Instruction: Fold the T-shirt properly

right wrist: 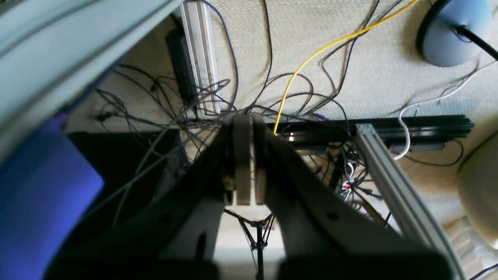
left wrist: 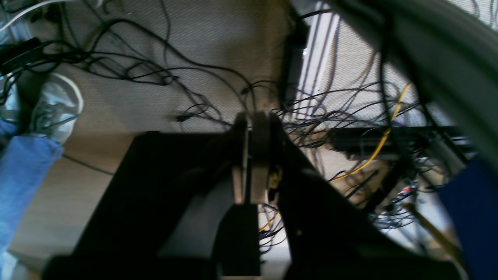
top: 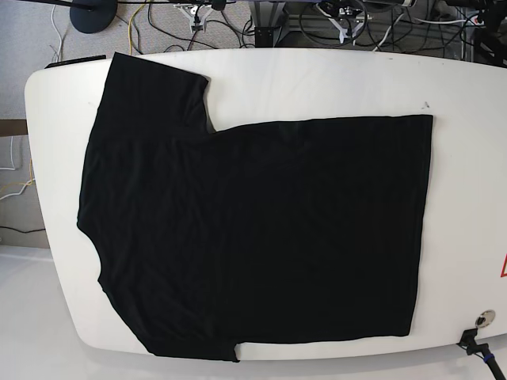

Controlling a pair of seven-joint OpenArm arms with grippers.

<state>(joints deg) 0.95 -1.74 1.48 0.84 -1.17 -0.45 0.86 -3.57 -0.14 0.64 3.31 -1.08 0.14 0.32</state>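
Note:
The black T-shirt (top: 253, 229) lies spread flat on the white table (top: 317, 79) in the base view. Its sleeves are at the left and its hem at the right. Only plain black cloth shows; no print is visible. Both grippers' tips appear at the top edge of the base view. My left gripper (left wrist: 248, 155) shows in the left wrist view, shut and empty, hanging over the floor beside the table. My right gripper (right wrist: 246, 159) shows in the right wrist view, also shut and empty, over the floor. The shirt does not show in either wrist view.
Tangled cables (left wrist: 155, 70) and a yellow cable (right wrist: 311, 50) cover the carpet. Aluminium rails (right wrist: 393, 186) stand under the table. The table edge (right wrist: 58, 46) is beside the right gripper. A person's shoe (left wrist: 56, 105) and jeans leg (left wrist: 19, 182) are at the left.

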